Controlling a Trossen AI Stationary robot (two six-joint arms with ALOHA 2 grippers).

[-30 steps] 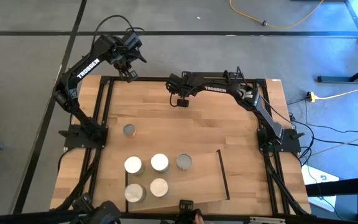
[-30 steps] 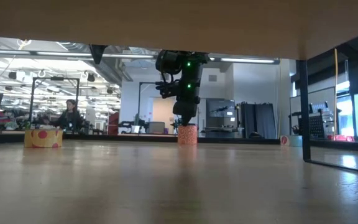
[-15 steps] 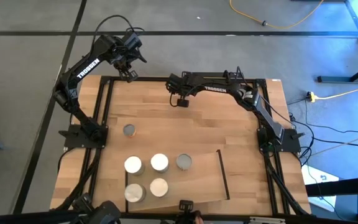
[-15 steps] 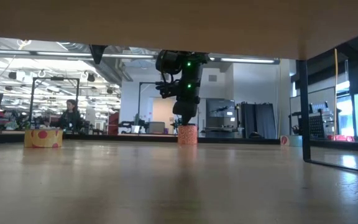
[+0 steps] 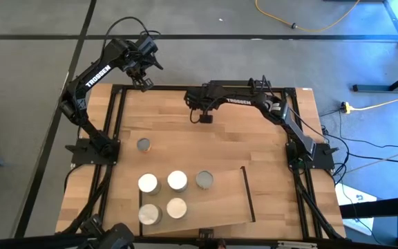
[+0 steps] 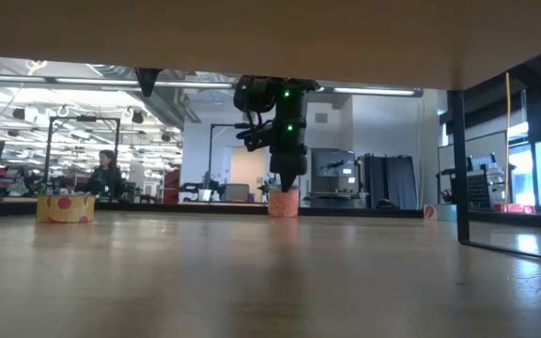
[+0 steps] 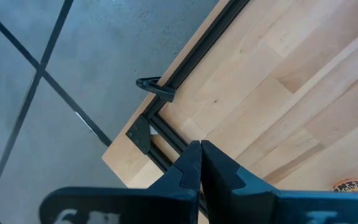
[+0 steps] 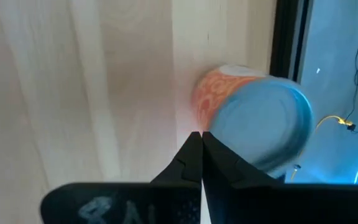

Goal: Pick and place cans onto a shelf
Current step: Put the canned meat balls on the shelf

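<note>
Nearest the camera, five cans [image 5: 177,181] stood on the shelf [image 5: 228,200], with a sixth [image 5: 143,144] on the table [image 5: 254,138] just beyond its far edge. Farther off, the right gripper [image 5: 204,117] hung clenched and empty beside an orange can [image 6: 283,203]. A good pick called for opening the fingers, centring over that can, then descending straight. Farthest, the left gripper [image 5: 144,84] waited closed at the table's corner.

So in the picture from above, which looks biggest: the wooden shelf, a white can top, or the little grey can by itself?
1. Light-wood shelf with thin black bars.
2. White round can top.
3. Lone small grey-topped can.
</note>
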